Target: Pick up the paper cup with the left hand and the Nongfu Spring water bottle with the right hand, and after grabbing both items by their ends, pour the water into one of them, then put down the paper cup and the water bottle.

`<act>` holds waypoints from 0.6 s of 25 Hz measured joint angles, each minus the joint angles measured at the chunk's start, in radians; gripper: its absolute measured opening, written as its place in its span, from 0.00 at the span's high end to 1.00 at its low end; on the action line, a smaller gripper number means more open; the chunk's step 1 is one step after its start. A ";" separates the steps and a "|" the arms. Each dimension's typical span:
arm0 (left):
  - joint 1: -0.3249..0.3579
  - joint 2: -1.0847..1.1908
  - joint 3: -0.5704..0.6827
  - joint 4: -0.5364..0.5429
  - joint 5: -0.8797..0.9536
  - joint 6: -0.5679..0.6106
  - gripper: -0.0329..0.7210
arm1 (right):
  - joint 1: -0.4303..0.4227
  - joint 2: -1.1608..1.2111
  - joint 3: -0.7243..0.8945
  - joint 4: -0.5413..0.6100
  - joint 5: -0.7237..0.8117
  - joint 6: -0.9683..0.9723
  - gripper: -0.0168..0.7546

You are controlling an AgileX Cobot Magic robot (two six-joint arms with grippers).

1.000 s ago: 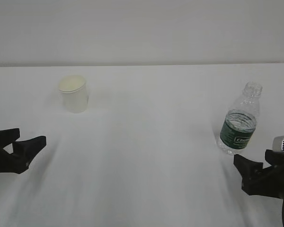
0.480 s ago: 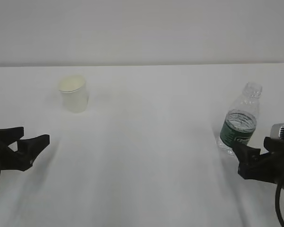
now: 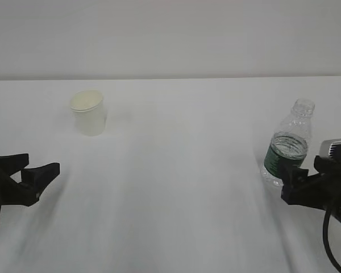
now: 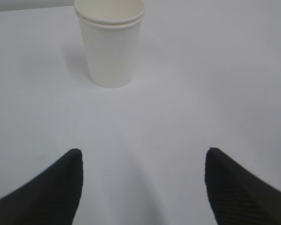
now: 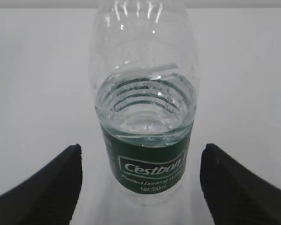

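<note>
On the wide white table [image 3: 176, 170] my right hand [image 3: 298, 183] — black, jaws spread apart — stands just before the small clear plastic bottle with a dark green label band [image 3: 288, 145]; the clear water [image 5: 145, 112] reaches above the label. My left hand [image 3: 37, 173], jaws also apart and empty, stays well short of the small white tapered paper cup [image 3: 88, 112], upright at far left.

1 paper cup [image 3: 88, 112], 1 water bottle [image 3: 287, 143], 2 grippers: left [image 3: 38, 169], right [image 3: 294, 183].
</note>
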 joint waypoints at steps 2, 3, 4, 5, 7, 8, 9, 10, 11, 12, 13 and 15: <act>0.000 0.000 0.000 0.000 0.000 0.000 0.18 | 0.000 0.027 -0.012 0.001 -0.001 0.000 0.22; 0.000 0.000 0.000 0.000 0.000 0.000 0.18 | 0.000 0.040 -0.018 0.001 -0.001 0.000 0.22; 0.000 0.000 0.000 0.000 0.000 0.000 0.18 | 0.000 0.051 -0.024 0.001 -0.001 0.000 0.22; 0.000 0.000 0.000 0.000 0.000 0.000 0.18 | 0.000 0.057 -0.031 0.001 -0.001 -0.002 0.22; 0.000 0.000 0.000 0.000 0.000 0.000 0.18 | 0.000 0.071 -0.048 0.001 -0.001 -0.002 0.22; 0.000 0.000 0.000 0.000 0.000 0.000 0.18 | 0.000 0.075 -0.054 0.001 -0.001 -0.002 0.22; 0.000 0.000 0.000 0.000 0.000 0.000 0.18 | 0.000 0.080 -0.061 0.001 -0.001 -0.002 0.22; 0.000 0.000 0.000 0.000 0.000 0.000 0.18 | 0.000 0.085 -0.069 0.001 -0.001 -0.002 0.22; 0.000 0.000 0.000 0.000 0.000 0.000 0.18 | 0.000 0.091 -0.077 0.001 -0.001 -0.002 0.22; 0.000 0.000 0.000 0.000 0.000 0.000 0.18 | 0.000 0.098 -0.082 0.001 -0.002 -0.002 0.22; 0.000 0.000 0.000 0.000 0.000 0.000 0.18 | 0.000 0.105 -0.087 0.002 -0.002 -0.002 0.22; 0.000 0.000 0.000 0.000 0.000 0.000 0.18 | 0.000 0.118 -0.100 0.004 -0.002 -0.002 0.22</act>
